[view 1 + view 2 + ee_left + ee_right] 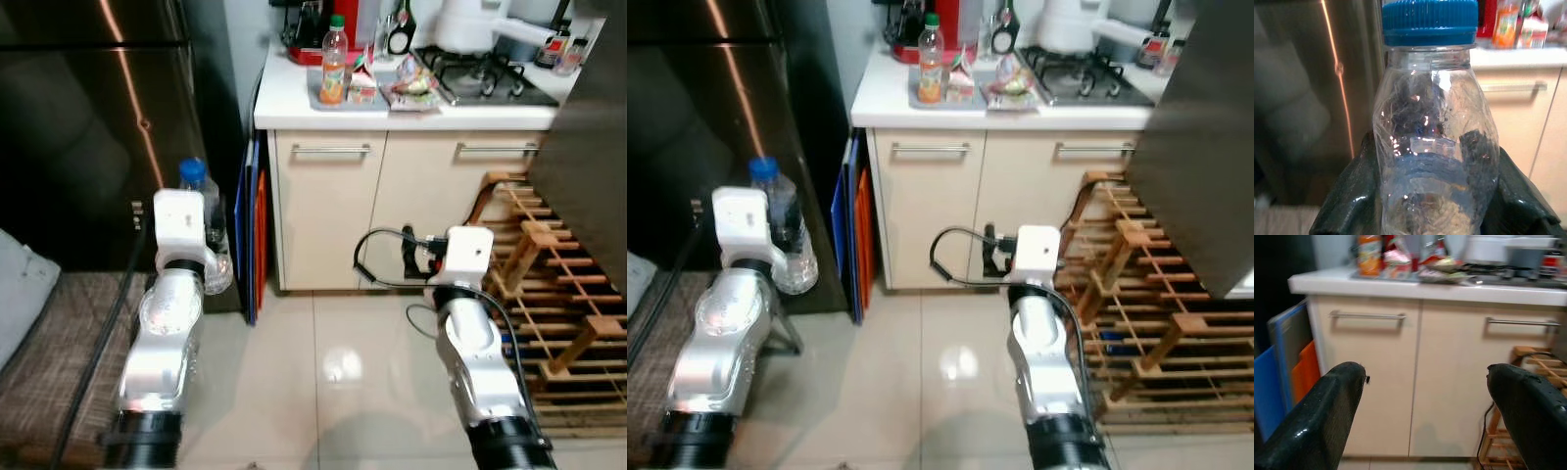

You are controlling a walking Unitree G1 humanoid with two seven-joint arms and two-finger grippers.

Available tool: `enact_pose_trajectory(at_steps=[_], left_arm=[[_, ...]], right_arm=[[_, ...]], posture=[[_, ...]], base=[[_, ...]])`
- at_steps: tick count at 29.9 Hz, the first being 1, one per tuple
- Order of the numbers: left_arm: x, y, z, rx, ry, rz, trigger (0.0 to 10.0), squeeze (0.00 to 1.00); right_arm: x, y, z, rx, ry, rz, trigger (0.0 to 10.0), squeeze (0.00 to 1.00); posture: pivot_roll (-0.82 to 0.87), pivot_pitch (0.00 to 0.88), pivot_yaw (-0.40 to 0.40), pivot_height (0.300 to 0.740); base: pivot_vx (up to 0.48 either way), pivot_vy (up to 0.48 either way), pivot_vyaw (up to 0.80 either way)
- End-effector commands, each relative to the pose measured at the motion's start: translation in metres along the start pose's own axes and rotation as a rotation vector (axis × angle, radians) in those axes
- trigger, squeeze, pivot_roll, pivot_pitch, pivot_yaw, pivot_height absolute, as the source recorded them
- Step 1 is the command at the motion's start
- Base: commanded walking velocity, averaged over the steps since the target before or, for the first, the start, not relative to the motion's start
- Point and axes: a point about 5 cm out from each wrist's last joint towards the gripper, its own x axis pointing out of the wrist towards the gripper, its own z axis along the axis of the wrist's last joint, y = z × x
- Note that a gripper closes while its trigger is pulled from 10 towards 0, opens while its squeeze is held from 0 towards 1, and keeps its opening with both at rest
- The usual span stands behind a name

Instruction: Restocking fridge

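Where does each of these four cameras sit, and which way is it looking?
Left eye: on the head, looking down at both silver arms, the cupboard and fridge.
Right eye: beside it, same scene; both show the orange drink on the counter.
Left wrist: along the left gripper, shut on a water bottle.
Right wrist: between the open right gripper fingers, facing the cupboard.

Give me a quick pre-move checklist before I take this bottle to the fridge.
1. Left gripper shut on the bottle: ok.
2. Cap on: ok.
3. Bottle upright: ok.
4. Right gripper open and empty, free for the door: ok.
5. Fridge door open: not ok, the dark front looks shut.
6. Door handle located: cannot tell.
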Motion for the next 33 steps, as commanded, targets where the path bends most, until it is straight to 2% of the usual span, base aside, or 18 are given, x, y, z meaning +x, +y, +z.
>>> enact_pose_trajectory(at_steps=[1, 2, 4, 6, 10, 15, 16, 18, 23, 26, 30, 33], left_arm=[[0.001, -0.011, 0.001, 0.057, -0.028, -0.068, 10.0, 0.14], [0.001, -0.011, 0.001, 0.057, -0.028, -0.068, 10.0, 0.14], [-0.003, -0.025, 0.003, 0.087, -0.038, -0.149, 10.0, 0.15], [0.000, -0.026, 0.003, 0.058, -0.027, -0.150, 10.0, 0.16], [0.008, -0.018, 0.013, 0.007, -0.054, -0.098, 10.0, 0.18], [0.016, -0.022, 0.018, 0.000, -0.084, -0.107, 10.0, 0.19], [0.018, -0.022, 0.018, 0.008, -0.095, -0.116, 10.0, 0.19], [0.020, -0.020, 0.019, 0.034, -0.109, -0.129, 10.0, 0.19], [0.024, -0.018, 0.019, 0.037, -0.107, -0.134, 10.0, 0.18], [0.022, -0.024, 0.020, 0.075, -0.135, -0.174, 10.0, 0.16], [0.022, -0.027, 0.016, 0.043, -0.121, -0.176, 10.0, 0.16], [0.024, -0.026, 0.020, 0.021, -0.151, -0.131, 10.0, 0.18]], right_arm=[[0.001, 0.005, -0.008, 0.065, 0.080, 0.021, 10.0, 0.02], [0.001, 0.005, -0.008, 0.065, 0.080, 0.021, 10.0, 0.02], [0.006, 0.011, -0.007, 0.031, 0.102, 0.079, 10.0, 0.02], [0.010, 0.011, -0.006, 0.033, 0.089, 0.081, 10.0, 0.01], [0.016, 0.012, 0.001, 0.037, 0.046, 0.060, 10.0, 0.02], [0.018, 0.017, 0.006, 0.012, 0.022, 0.096, 10.0, 0.01], [0.018, 0.015, 0.003, 0.069, 0.053, 0.076, 10.0, 0.02], [0.018, 0.012, 0.000, 0.099, 0.075, 0.067, 10.0, 0.02], [0.018, 0.012, -0.006, 0.079, 0.087, 0.080, 10.0, 0.02], [0.019, 0.014, -0.005, 0.082, 0.083, 0.087, 10.0, 0.02], [0.021, 0.018, -0.001, 0.084, 0.062, 0.102, 10.0, 0.02], [0.019, 0.012, -0.003, 0.019, 0.044, 0.103, 10.0, 0.02]], posture=[[0.03, 0.000, -0.033, 0.740], [0.03, 0.000, -0.033, 0.740], [0.03, 0.000, -0.013, 0.740], [0.03, 0.000, -0.013, 0.740], [0.02, 0.000, -0.016, 0.740], [0.01, 0.000, -0.021, 0.740], [0.01, 0.000, -0.028, 0.740], [0.01, 0.000, -0.031, 0.740], [0.02, 0.000, -0.035, 0.740], [0.01, 0.000, -0.030, 0.740], [0.00, 0.000, -0.022, 0.740], [-0.02, 0.000, -0.018, 0.740]], base=[[0.000, -0.480, 0.00], [0.000, -0.480, 0.00], [0.000, -0.480, 0.00], [0.000, -0.480, 0.00], [0.000, -0.480, 0.00], [0.000, -0.480, 0.00], [0.000, -0.480, 0.00], [0.000, -0.476, 0.00], [0.000, -0.472, 0.00], [0.000, -0.470, 0.00], [0.000, -0.472, 0.00], [0.000, -0.472, 0.00]])
